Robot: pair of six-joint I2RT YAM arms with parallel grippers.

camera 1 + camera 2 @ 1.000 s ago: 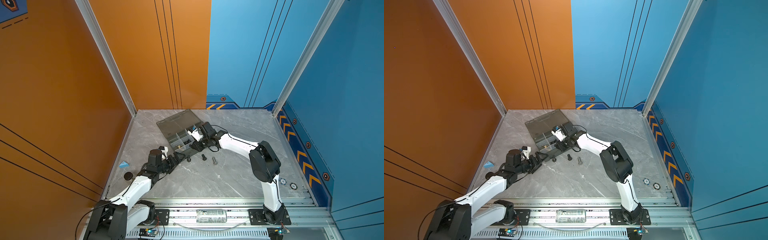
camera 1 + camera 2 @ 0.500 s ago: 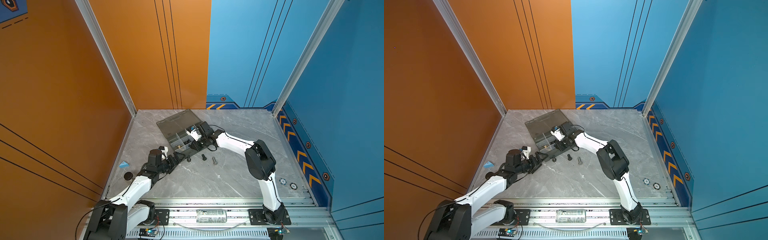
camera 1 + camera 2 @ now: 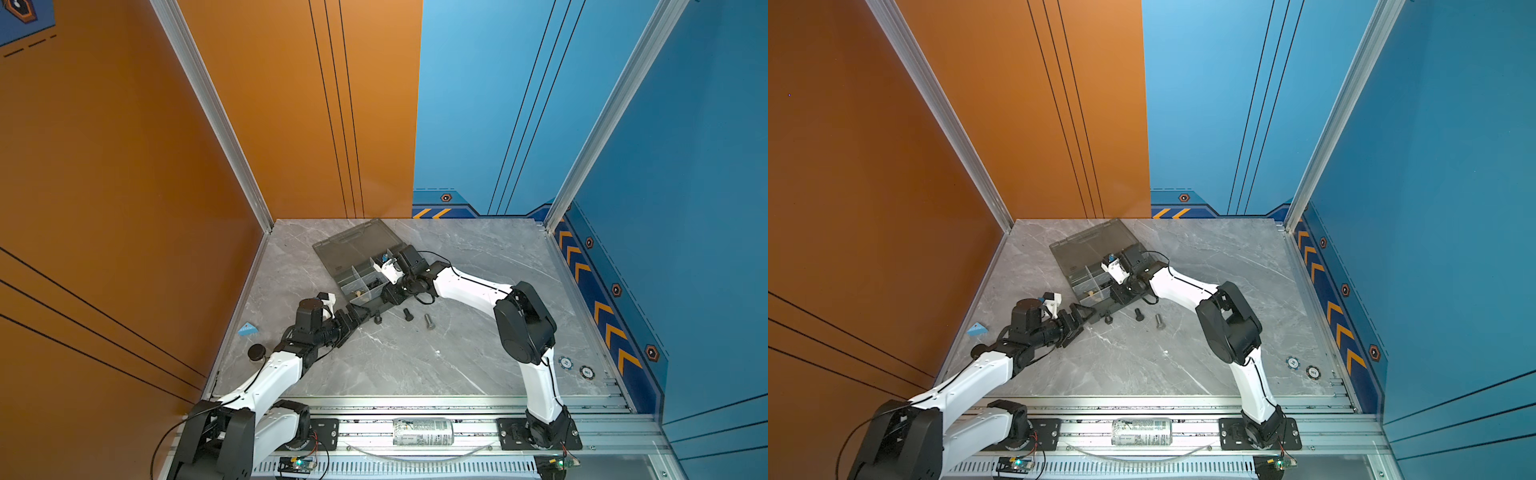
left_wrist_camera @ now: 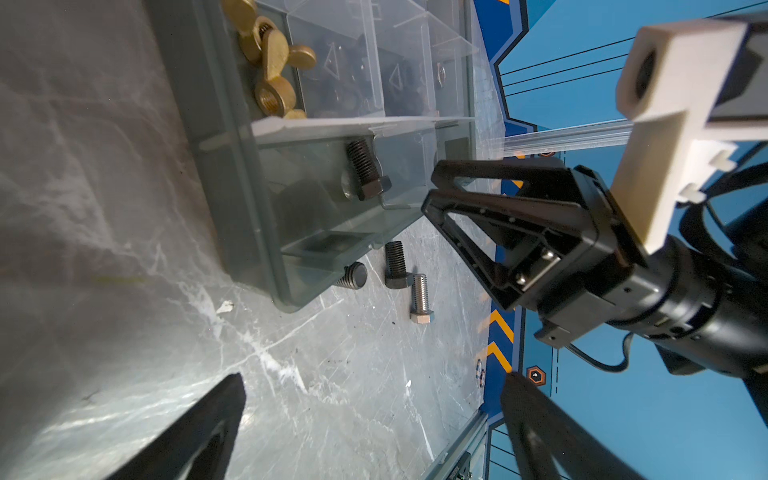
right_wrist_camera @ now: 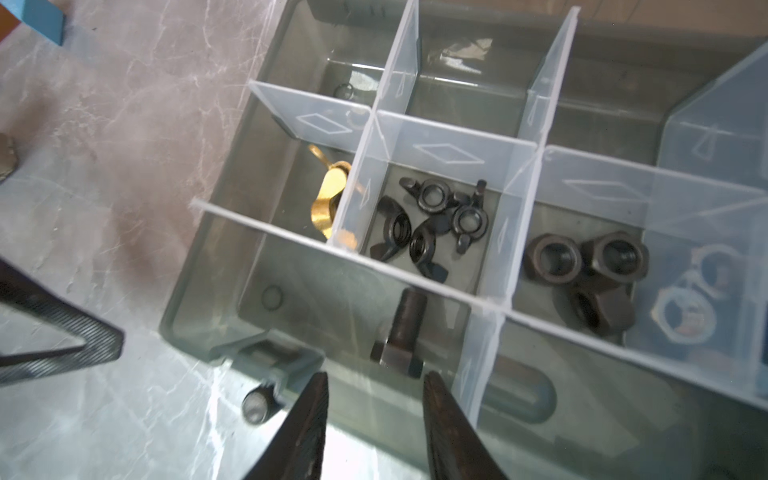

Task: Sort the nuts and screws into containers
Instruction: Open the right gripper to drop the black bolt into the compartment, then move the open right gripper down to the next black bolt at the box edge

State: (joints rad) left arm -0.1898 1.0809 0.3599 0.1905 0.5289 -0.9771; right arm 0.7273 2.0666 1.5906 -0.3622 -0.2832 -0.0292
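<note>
Though unheld, screw beyond right claw

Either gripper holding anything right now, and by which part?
Nothing held. Right gripper open, clear of the short black hex-head screw lying in the smoky-grey plastic organizer box; left gripper open, empty.

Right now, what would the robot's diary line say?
right tool: open, over organizer box | black bolt: lying in box compartment | left tool: open, empty | table: silver bolt, two loose black bolts
</note>
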